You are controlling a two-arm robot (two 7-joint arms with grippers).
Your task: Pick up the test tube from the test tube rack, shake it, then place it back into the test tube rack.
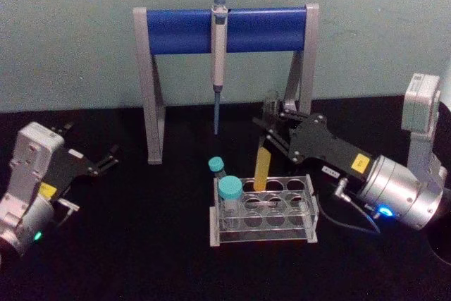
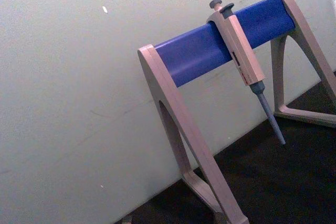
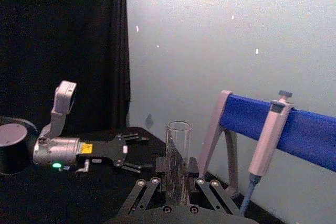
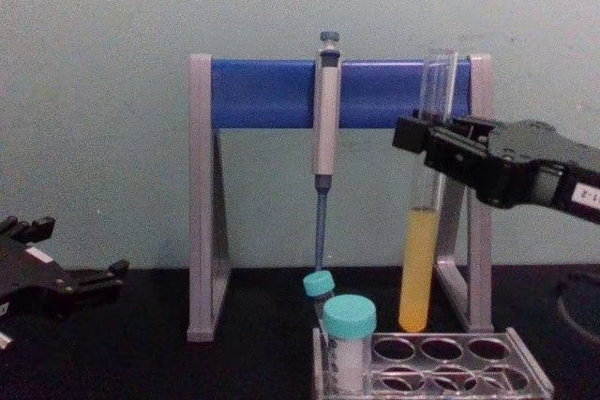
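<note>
Right gripper (image 4: 427, 142) is clamped on the test tube (image 4: 420, 259), gripping the clear upper part of the glass, well above the liquid. In the right wrist view the tube (image 3: 178, 156) sits pinched between the two finger pads (image 3: 160, 169), open mouth sticking out past them.

The tube is near upright with a slight lean. Yellow liquid fills the lower part. In the chest view its rounded bottom end is fully visible, just above the back row of the test tube rack (image 4: 530, 377). Can't tell if it's touching the rim. In the head view the tube (image 1: 263, 167) is over the rack's rear holes, left of centre.

The rack (image 1: 264, 234) sits on the black surface (image 1: 127, 266), in front of the pipette stand (image 1: 183, 29). Two teal-capped tubes (image 1: 229, 189) stand at its left end. A pipette (image 1: 219, 61) hangs from the stand's blue bar, tip down, behind the rack.

Left gripper (image 1: 106, 160) is at the left, low over the surface and well apart from the rack. Its fingers are spread and hold nothing. The right wrist view shows the same (image 3: 139, 154).

The left wrist view sees the stand (image 2: 210, 51) and pipette (image 2: 241, 51) against the wall.
</note>
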